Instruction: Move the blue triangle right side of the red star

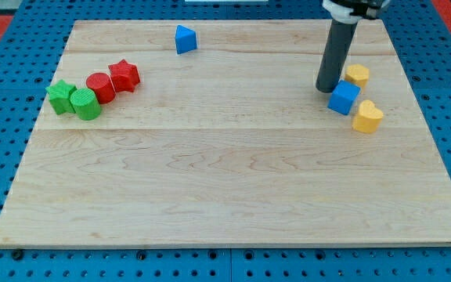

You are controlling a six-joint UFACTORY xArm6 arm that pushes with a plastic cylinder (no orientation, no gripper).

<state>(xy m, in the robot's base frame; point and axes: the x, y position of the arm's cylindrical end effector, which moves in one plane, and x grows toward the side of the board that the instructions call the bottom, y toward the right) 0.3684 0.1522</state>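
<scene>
Sitting in a tight row near the view's left edge of the wooden board [210,196] are a green star [60,95], green cylinder [86,103], red cylinder [99,87] and red star [124,75]. Up and to the right, well apart, the blue triangle [185,38] waits near the top edge, not yet pushed. Far right, my tip [326,88], a plain rod with nothing to open or close, stands just left of a blue cube [343,97], between a yellow block [357,75] and a yellow heart [367,117].
</scene>
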